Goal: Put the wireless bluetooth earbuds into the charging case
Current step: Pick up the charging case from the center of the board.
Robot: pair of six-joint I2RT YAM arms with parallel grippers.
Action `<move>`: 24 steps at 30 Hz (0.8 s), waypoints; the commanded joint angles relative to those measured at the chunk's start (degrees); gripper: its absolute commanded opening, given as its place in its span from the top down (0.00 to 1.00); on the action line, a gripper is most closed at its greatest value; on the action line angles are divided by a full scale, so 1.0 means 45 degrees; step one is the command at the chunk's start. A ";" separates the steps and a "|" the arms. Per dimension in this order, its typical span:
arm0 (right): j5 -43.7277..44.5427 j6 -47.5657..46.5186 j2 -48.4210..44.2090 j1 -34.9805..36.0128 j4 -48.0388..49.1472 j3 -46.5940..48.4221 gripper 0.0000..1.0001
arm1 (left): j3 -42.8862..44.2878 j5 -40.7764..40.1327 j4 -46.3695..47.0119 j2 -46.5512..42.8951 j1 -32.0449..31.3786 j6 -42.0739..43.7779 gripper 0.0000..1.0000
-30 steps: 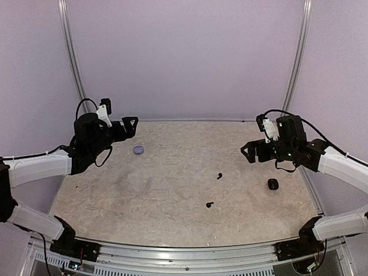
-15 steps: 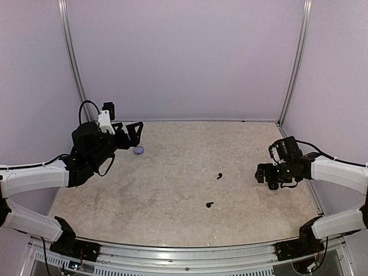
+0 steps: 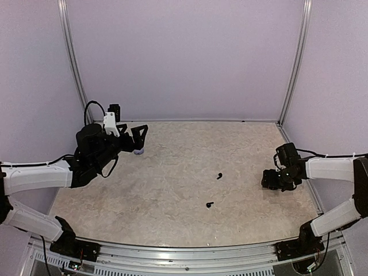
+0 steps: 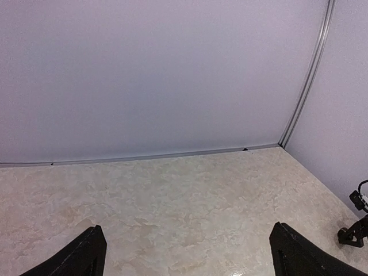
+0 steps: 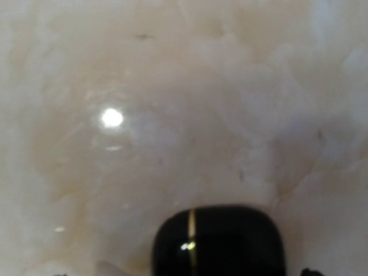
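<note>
Two black earbuds lie on the table, one [image 3: 219, 175] mid-right and one [image 3: 210, 204] nearer the front. No pale earbuds show. A black charging case [image 5: 218, 241], shut, with a thin gold seam, lies close under my right gripper [image 3: 275, 179]. It is hidden by that gripper in the top view. Only the tips of the right fingers show, far apart on either side of the case. A small lilac case [image 3: 138, 152] lies at the back left, just below my left gripper [image 3: 137, 138]. The left gripper is wide open and empty [image 4: 192, 259].
Pale walls with metal corner posts [image 3: 294, 63] close in the marbled table [image 3: 172, 190]. In the left wrist view the right arm [image 4: 356, 224] shows at the far right edge.
My right gripper has dropped from mid-air and swung right, down over the black case. My left gripper has moved right and slightly forward, over the lilac case.
</note>
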 commanded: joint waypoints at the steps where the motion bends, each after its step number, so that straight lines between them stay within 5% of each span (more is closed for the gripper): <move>1: -0.0677 -0.0255 0.0351 -0.0563 0.0616 -0.0205 0.15 | 0.0140 0.0545 0.0379 0.0062 -0.0008 0.0245 0.01; 19: -0.2767 -0.1208 0.1101 -0.0410 0.1078 -0.0050 0.61 | -0.0382 0.1616 0.0622 -0.0293 0.0480 -0.0144 0.01; 24: -0.4395 -0.2061 0.0414 0.0595 0.0610 0.0992 0.64 | -0.0798 0.3288 0.1610 -0.0130 0.0345 0.0215 0.02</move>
